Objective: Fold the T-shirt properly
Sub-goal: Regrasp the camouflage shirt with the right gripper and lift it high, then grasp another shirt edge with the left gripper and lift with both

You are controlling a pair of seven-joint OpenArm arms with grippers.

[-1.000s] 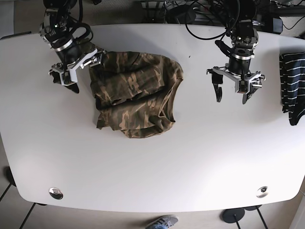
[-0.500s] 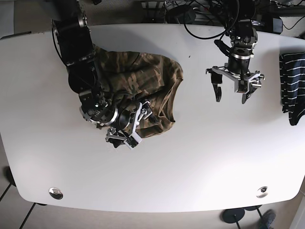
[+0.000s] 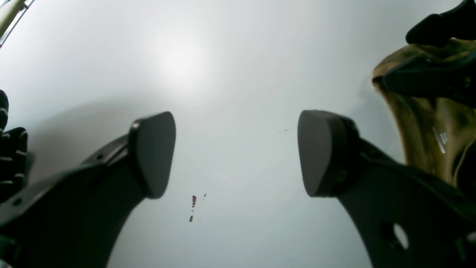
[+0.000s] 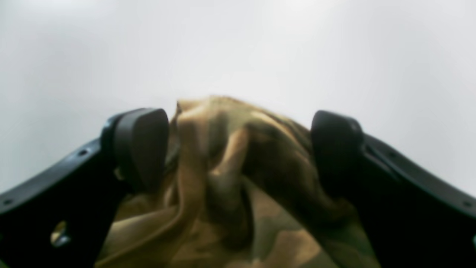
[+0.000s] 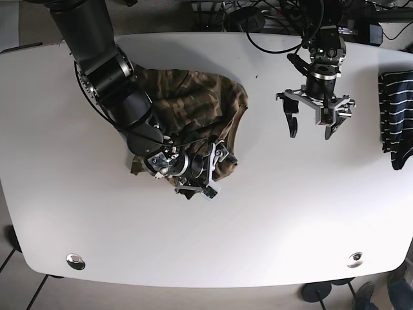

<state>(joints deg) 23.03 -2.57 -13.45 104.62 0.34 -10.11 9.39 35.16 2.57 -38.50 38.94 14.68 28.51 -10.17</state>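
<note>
The camouflage T-shirt (image 5: 193, 110) is seen crumpled on the white counter (image 5: 290, 213), toward the base view's left. Its near edge is straddled by the right gripper (image 5: 208, 171), whose fingers (image 4: 141, 149) are spread with a bunched fold of cloth between them; no pinch is made, though the cloth is touched on both sides. The left gripper (image 5: 312, 123) is held over bare counter, well apart from the shirt, its fingers (image 3: 154, 152) spread wide. A striped garment (image 5: 395, 116) is seen at the counter's right edge.
</note>
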